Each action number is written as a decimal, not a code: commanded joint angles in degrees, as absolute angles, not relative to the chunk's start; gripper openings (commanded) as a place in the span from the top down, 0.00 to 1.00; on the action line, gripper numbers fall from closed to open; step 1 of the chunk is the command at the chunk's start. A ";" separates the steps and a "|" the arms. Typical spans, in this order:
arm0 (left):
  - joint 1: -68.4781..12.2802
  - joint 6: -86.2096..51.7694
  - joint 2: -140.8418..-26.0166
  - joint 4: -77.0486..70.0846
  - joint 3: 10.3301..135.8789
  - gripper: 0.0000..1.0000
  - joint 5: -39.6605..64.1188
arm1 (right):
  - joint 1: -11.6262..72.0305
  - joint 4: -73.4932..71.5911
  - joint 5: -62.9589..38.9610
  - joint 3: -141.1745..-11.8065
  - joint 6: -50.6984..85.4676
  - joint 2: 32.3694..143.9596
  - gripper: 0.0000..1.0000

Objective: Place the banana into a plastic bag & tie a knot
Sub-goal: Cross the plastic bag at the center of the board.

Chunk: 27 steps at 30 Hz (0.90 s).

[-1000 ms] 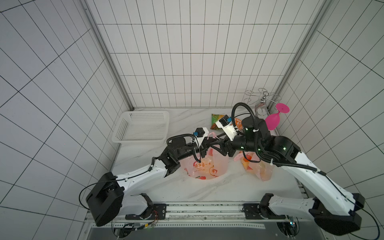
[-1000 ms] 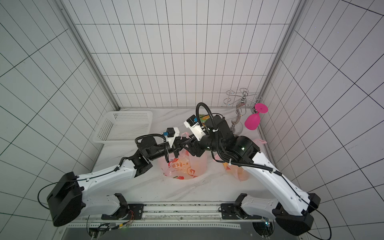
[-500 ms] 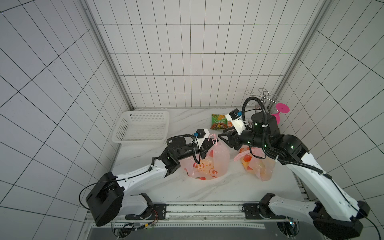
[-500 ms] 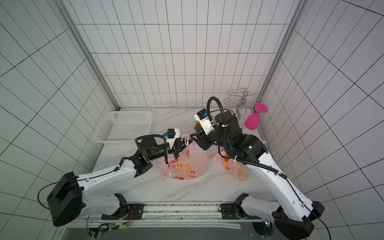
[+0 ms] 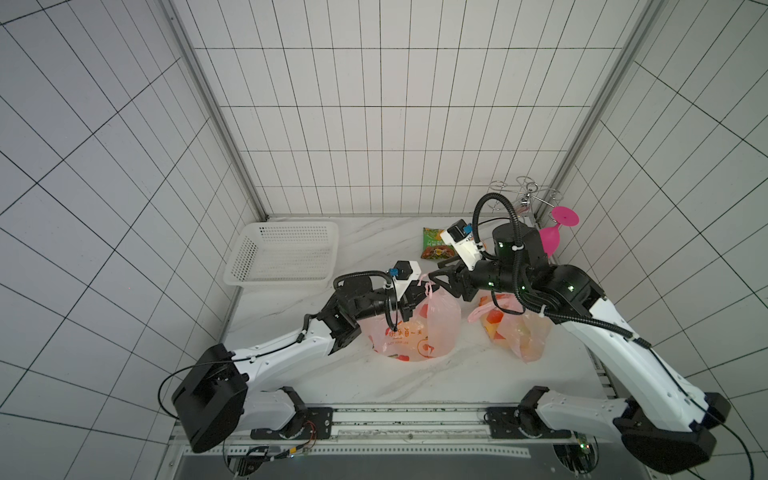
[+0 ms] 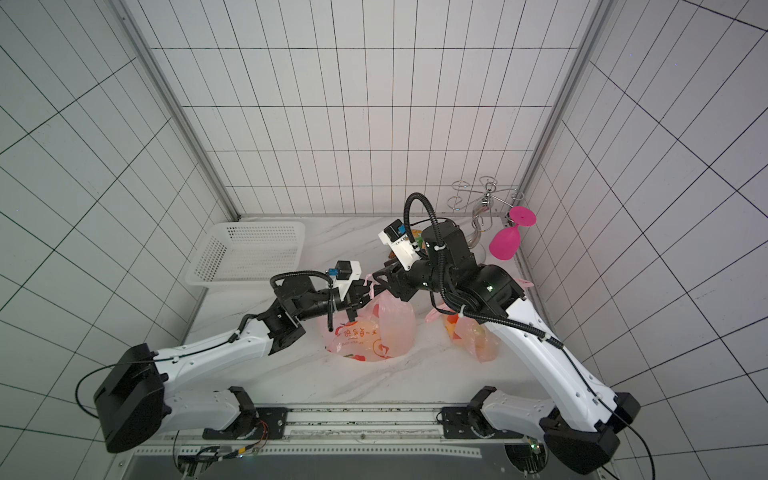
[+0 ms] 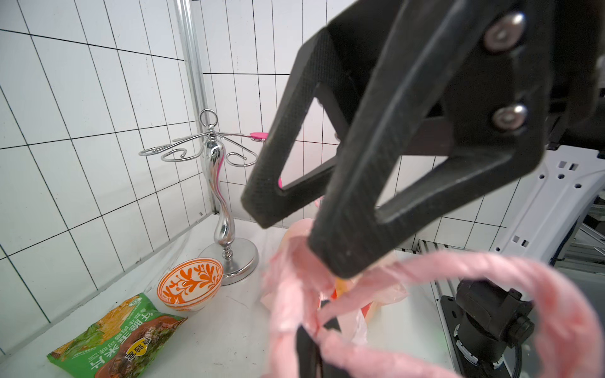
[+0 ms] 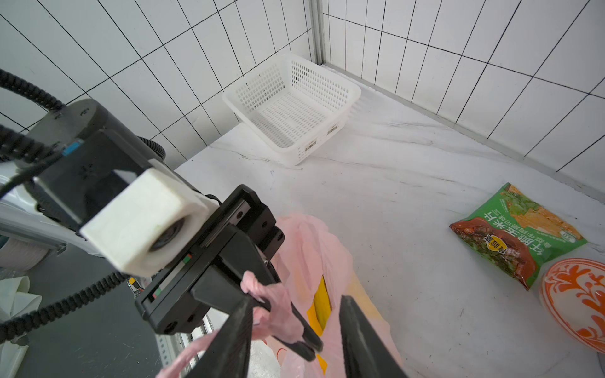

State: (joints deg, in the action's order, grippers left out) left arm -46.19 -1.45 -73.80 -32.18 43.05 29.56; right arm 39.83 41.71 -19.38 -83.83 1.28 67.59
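- Banana shows only as a yellow shape through the film of the pink plastic bag. That bag stands on the table between the two arms, so the placing looks done and the knot remains.
- Both grippers meet tip to tip right above the bag's mouth. Neither arm is clearly the nearer one, and the work sits at their fingertips.
- Clamped tight on a twisted handle, the left gripper lies almost level and points across toward the right arm.
- Facing it from the opposite side, the right gripper tilts slightly downward. Its jaws stand partly apart around the left fingertips, and no plastic is visibly pinched between them.
- Beside the held point, a loose loop of the other handle arches outward, its long run lying crosswise to the right gripper's fingers.
- Judging from this, the coming move turns on the right jaws catching that loop and drawing it through. A poor bite on the thin film would probably slip.
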 commanded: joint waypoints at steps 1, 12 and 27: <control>-46.64 -0.52 -73.29 -31.99 44.62 0.96 30.82 | 40.43 41.04 -19.76 -83.77 -0.14 67.66 0.59; -46.61 -1.17 -73.76 -31.86 45.07 0.96 29.97 | 41.75 42.19 -21.16 -80.11 -0.18 66.63 0.61; -46.08 -3.24 -71.75 -31.45 43.69 0.96 25.10 | 41.67 39.79 -4.95 -78.46 4.32 61.94 1.00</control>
